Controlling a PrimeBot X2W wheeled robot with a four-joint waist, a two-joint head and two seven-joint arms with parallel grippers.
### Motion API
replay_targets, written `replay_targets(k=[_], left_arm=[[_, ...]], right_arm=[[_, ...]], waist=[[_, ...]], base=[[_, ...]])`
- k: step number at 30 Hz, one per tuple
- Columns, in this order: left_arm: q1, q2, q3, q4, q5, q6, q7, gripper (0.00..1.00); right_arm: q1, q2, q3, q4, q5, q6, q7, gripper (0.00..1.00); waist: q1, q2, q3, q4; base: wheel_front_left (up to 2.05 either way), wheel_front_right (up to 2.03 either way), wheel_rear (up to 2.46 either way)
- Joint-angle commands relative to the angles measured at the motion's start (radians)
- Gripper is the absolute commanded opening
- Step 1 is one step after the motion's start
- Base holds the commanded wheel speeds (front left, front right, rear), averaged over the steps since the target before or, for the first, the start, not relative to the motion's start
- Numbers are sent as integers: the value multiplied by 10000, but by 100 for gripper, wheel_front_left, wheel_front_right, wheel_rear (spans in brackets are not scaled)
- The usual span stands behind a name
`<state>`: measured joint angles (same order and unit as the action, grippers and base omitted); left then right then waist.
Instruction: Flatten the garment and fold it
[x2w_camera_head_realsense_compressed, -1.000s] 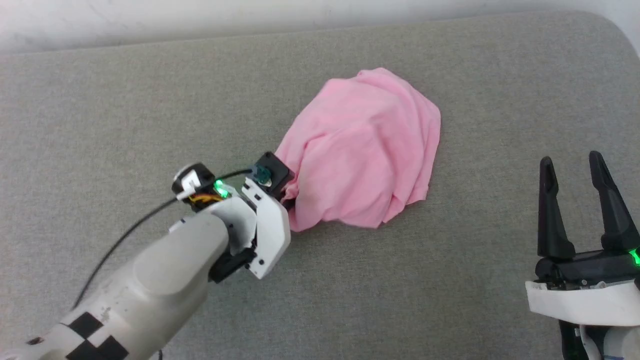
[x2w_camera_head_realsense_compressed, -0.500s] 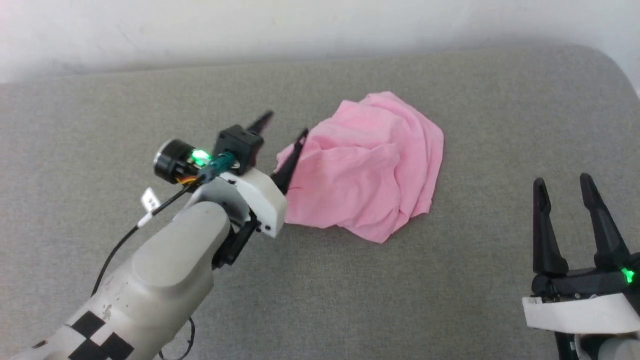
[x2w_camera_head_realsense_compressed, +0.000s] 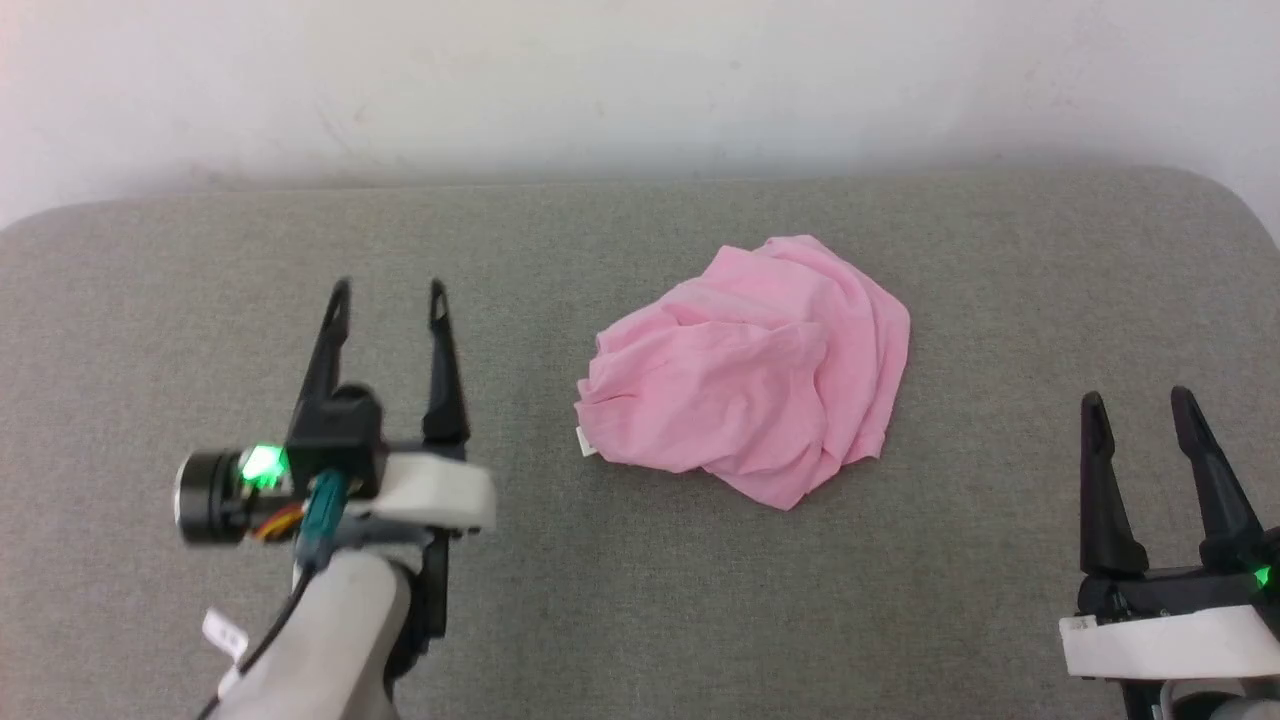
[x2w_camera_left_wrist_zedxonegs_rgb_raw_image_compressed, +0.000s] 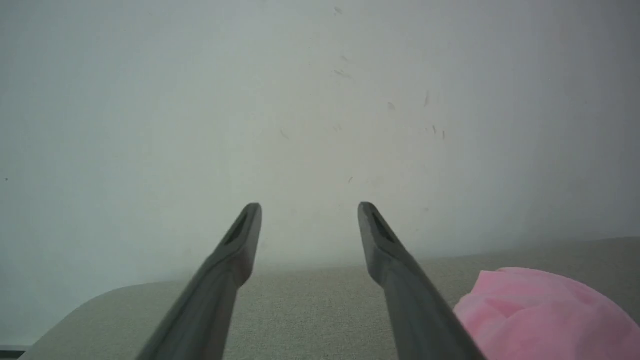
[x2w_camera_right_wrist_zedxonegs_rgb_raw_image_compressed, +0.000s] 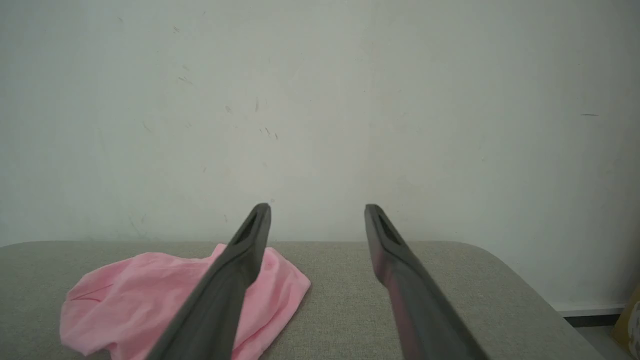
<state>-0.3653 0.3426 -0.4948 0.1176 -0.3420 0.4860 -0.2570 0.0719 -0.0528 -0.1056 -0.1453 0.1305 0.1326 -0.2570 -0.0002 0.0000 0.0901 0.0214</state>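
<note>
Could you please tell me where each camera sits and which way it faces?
Head view: on the head, looking forward and down at the crumpled light-pink cloth garment on the grey fabric surface; the open left tool and right tool show.
Left wrist view: on the left wrist, facing the pale wall along the left tool; garment lower right.
Right wrist view: likewise, along the right tool; garment lower left.
All three share the garment.

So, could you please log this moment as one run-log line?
garment: crumpled on cushion, unfolded | left gripper: jaws open, not touching | right gripper: jaws open, apart
</note>
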Motion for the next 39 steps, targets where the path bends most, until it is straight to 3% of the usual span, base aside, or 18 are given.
replay_targets(k=[1, 4, 11, 17, 25, 39], left_arm=[[400, -146, 324, -187, 233, 65, -45, 100], [1337, -472, 995, -537, 721, -171, -46, 100], [2828, -1111, 1776, -737, 1571, -1488, -46, 100], [3336, -1687, 2319, -727, 1979, -2355, -46, 100], [3570, -2200, 3093, -604, 2410, -2958, -47, 100], [3016, -2494, 3788, -452, 2700, -3643, -47, 100]], right_arm=[[139, 26, -66, 89, 19, -19, -47, 100], [182, 26, -67, 347, 139, -19, -47, 100], [369, 26, 10, 844, 396, -19, -47, 100], [538, 26, 109, 879, 410, -19, -47, 100], [666, 26, 291, 747, 361, -19, -47, 100], [607, 26, 338, 663, 239, -19, -47, 100]], waist=[[2, 0, -61, 51], [2, 0, -142, 81], [2, 0, -406, 48], [2, 0, -522, 1], [2, 0, -592, -74], [2, 0, -577, -91]], base=[[0, 0, 0], [0, 0, 0], [0, 0, 0], [0, 0, 0], [0, 0, 0], [0, 0, 0]])
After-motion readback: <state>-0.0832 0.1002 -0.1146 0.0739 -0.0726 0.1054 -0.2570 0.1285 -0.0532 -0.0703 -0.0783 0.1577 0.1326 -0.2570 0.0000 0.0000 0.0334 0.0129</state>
